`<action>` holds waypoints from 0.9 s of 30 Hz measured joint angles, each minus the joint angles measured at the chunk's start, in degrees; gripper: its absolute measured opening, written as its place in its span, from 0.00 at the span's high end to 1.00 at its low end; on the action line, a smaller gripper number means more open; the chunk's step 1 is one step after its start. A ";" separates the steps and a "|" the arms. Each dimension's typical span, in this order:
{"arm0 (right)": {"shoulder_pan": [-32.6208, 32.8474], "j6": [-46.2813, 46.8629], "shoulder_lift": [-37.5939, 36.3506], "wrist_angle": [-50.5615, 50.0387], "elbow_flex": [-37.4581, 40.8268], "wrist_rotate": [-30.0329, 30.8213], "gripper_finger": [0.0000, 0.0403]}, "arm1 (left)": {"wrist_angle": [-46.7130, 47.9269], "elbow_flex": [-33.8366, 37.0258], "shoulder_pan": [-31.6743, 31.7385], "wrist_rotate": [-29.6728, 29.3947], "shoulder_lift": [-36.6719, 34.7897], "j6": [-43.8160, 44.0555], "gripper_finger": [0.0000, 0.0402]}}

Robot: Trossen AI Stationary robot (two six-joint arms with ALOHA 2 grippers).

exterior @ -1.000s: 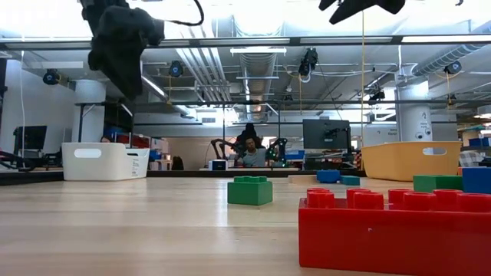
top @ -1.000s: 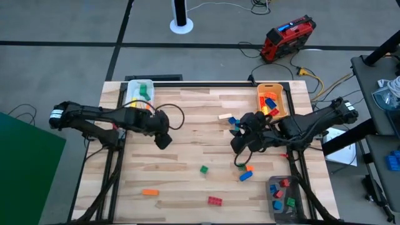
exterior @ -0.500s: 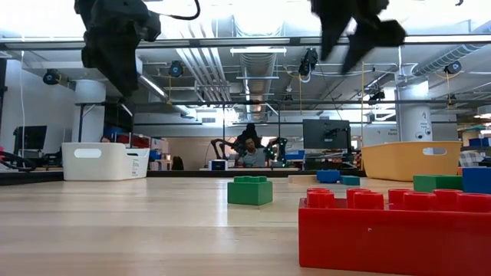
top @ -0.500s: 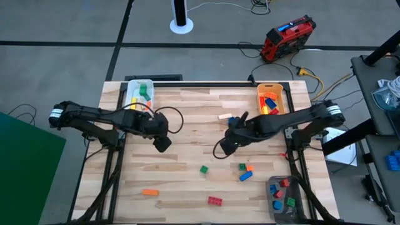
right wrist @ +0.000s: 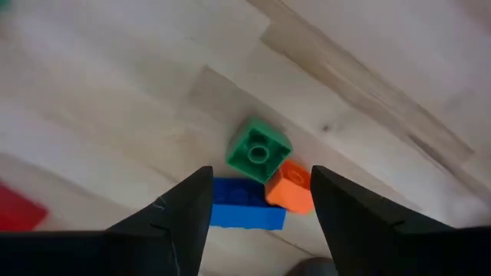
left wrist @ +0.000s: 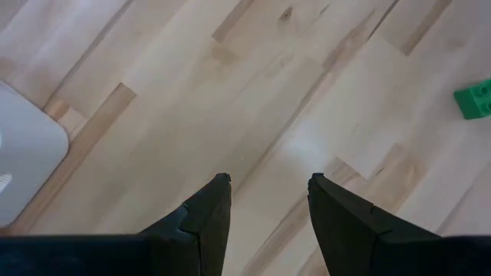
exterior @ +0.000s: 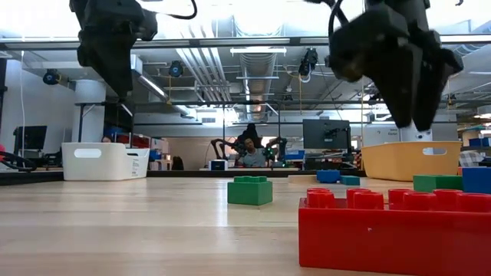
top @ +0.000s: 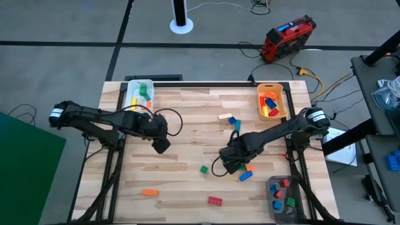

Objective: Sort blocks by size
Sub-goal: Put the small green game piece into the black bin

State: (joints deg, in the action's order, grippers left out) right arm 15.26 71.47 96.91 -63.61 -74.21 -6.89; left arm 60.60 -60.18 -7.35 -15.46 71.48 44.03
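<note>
Right gripper (right wrist: 257, 222) has dropped toward wooden table (top: 187, 125); open workshop behind

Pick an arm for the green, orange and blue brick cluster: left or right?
Right. The right gripper is open directly above the small green studded brick; the left gripper hangs over bare wood near the white bin.

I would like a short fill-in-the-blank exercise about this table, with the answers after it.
1. The right gripper is above a small ____ block.
2. That block touches an ____ block.
3. The left gripper holds ____.
4. The long block nearest the low camera is ____.

Answers: green; orange; nothing; red
</note>
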 joint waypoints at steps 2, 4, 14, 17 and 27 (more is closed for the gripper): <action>0.01 0.01 1.23 0.02 0.38 -0.73 0.47 | 0.01 0.00 -0.13 -0.54 0.00 -0.01 0.62; 0.01 -0.07 2.24 0.31 0.69 -0.82 0.46 | 0.02 0.00 -0.13 -0.57 0.00 0.00 0.62; -0.01 0.64 4.56 4.56 4.11 -2.69 0.42 | 0.44 0.00 -0.24 -0.68 0.00 0.00 0.62; -0.01 0.65 4.47 4.92 4.75 -2.76 0.41 | 0.43 0.00 -0.24 -0.68 0.00 -0.03 0.62; 0.10 2.28 4.36 16.35 7.50 -4.66 0.44 | 0.39 0.00 -0.24 -0.70 0.00 -0.12 0.62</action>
State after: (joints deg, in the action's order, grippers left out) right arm 15.35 73.75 101.27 -47.26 -66.71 -11.54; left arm 60.99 -60.18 -7.60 -16.16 71.48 43.91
